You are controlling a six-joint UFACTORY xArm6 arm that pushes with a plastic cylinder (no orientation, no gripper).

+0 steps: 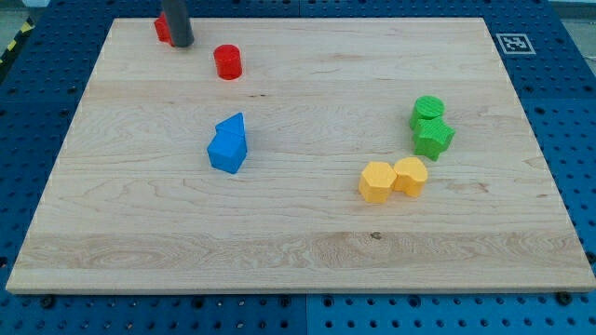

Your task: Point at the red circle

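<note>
The red circle is a short red cylinder near the view's top left on the wooden board. My tip is the lower end of a dark rod, a little to the left of and above the red circle, not touching it. A second red block sits just left of the rod and is partly hidden by it; its shape cannot be made out.
Two blue blocks touch each other left of the centre. Two green blocks stand together at the right. Two yellow blocks touch below them. A fiducial tag marks the top right corner.
</note>
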